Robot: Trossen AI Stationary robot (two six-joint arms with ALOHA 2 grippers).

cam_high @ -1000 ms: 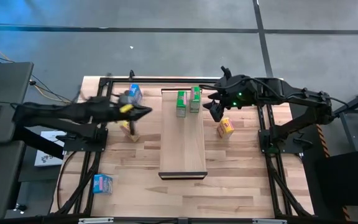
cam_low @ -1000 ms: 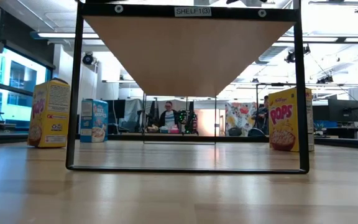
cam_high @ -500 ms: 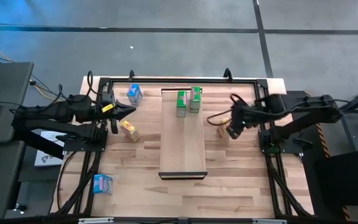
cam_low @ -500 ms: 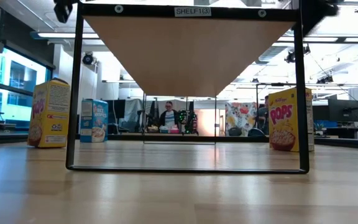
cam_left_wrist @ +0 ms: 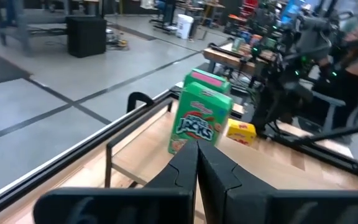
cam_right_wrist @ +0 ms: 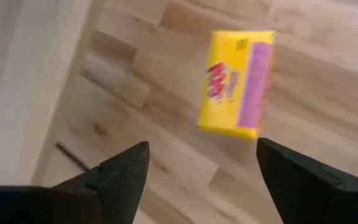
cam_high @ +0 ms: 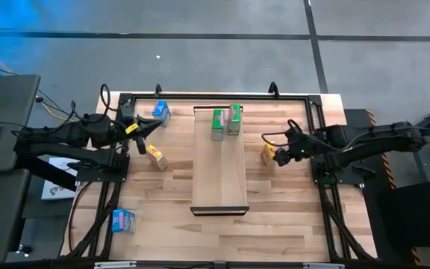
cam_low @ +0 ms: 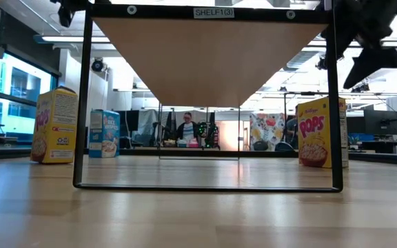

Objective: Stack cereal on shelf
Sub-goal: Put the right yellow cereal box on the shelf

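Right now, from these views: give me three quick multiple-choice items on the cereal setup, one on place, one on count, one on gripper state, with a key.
1. Where is the right gripper?
A. Over the yellow box right of the shelf
B. Over the blue box at the table's near left corner
C. Above the green boxes

2. How many cereal boxes stand on the shelf?
A. None
B. Two
C. Four

3. How are the left gripper's fingers?
A. Wide apart
B. Clamped on a blue box
C. Closed together, holding nothing

Key: 1 A, the right wrist view frames the yellow box between spread fingers. 2 B, two green boxes stand at its far end. 3 C, the left wrist view shows them touching.
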